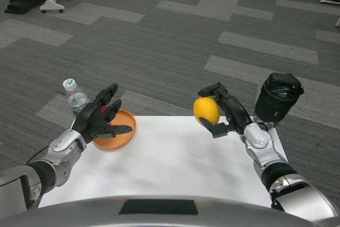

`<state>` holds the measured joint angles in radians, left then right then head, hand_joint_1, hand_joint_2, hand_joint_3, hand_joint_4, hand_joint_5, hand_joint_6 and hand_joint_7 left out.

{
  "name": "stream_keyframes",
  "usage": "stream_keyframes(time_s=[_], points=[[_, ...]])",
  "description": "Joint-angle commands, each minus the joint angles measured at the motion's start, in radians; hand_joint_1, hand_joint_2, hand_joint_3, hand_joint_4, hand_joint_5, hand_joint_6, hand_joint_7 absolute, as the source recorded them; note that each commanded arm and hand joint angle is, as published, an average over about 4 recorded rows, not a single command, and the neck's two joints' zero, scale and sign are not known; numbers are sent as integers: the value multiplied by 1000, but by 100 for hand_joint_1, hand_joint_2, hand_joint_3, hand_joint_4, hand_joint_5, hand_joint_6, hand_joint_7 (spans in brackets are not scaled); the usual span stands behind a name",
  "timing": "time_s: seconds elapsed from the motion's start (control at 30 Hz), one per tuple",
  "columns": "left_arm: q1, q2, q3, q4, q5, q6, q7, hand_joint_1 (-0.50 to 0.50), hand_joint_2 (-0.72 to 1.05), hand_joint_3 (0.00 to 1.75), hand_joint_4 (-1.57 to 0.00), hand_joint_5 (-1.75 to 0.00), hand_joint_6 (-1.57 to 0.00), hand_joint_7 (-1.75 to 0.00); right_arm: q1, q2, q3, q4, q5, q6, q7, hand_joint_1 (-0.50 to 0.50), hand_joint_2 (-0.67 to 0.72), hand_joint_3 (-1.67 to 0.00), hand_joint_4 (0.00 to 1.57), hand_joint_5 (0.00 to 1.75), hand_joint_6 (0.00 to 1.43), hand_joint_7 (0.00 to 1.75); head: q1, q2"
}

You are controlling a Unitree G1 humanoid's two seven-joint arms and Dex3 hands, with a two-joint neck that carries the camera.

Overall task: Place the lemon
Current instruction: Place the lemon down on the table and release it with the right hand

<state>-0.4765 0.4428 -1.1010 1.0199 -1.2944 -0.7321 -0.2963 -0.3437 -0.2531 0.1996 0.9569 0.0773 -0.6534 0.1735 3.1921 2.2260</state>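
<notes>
I have the lemon (pixel 206 110) clasped between my right hand's (pixel 226 112) fingers, raised off the white table (pixel 175 158) for carrying. My left hand (pixel 102 115) hovers spread and empty, fingertips over the orange bowl (pixel 123 131), presumably its destination.

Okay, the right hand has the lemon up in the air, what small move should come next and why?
Probably carry the lemon leftward toward the orange bowl. The right hand holds it above the table's right side, well apart from the bowl, and the left hand hovers open over the bowl's left and far part, perhaps to receive it.
</notes>
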Motion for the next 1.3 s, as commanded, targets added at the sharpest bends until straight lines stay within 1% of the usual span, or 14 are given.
stream_keyframes(time_s=[0.03,0.13,0.2,0.33,0.47,0.53,0.73,0.77,1.0,1.13,1.23,1.3], points=[[-14,4,9,5,0,-3,2,50,34,9,0,0,0,0,-18,-2,-5,2,25,-2,-3,-29,-56,-135,9,175,14,140,-2,13],[-13,3,9,5,-1,-3,2,50,34,9,0,0,0,0,-18,-2,-5,2,25,-3,-3,-29,-57,-135,9,175,14,140,-1,8],[-14,2,9,4,-1,-3,2,50,34,9,0,0,0,0,-18,-2,-5,2,25,-2,-3,-29,-54,-135,9,175,14,140,-1,8],[-14,3,9,4,-1,-3,2,50,34,9,0,0,0,0,-18,-2,-4,2,25,-2,-3,-29,-54,-135,9,175,14,140,-1,8],[-14,3,9,5,0,-3,2,50,34,9,0,0,0,0,-18,-2,-3,2,26,-2,-3,-29,-60,-135,9,175,14,140,-2,5],[-14,4,9,5,0,-3,2,50,34,9,0,0,0,0,-18,-2,-2,2,27,-2,-3,-29,-57,-135,9,175,14,140,-3,0],[-14,3,9,5,0,-3,2,50,34,9,0,0,0,0,-18,-2,4,13,27,-2,-4,-29,-59,-135,9,175,14,140,-3,-20],[-14,3,9,5,0,-3,2,50,34,9,0,0,0,0,-19,-2,9,20,27,-2,-4,-29,-60,-135,9,175,14,140,-4,-21],[-14,4,9,5,-2,-3,2,50,34,9,0,0,0,0,-38,-12,60,98,29,0,-5,-29,-56,-135,9,175,16,140,-4,-31],[-14,5,9,5,-1,-2,2,50,34,9,0,0,0,0,-53,-14,77,161,35,2,-7,-29,-60,-135,9,175,17,140,-5,-36],[-14,4,9,6,-2,-3,2,50,34,9,0,0,0,0,-61,-15,81,186,37,5,-9,-29,-56,-135,11,175,17,140,-7,-40],[-14,4,9,7,-1,-2,2,50,34,9,0,0,0,0,-70,-17,92,206,38,12,-10,-29,-57,-135,11,175,17,140,-8,-44]])
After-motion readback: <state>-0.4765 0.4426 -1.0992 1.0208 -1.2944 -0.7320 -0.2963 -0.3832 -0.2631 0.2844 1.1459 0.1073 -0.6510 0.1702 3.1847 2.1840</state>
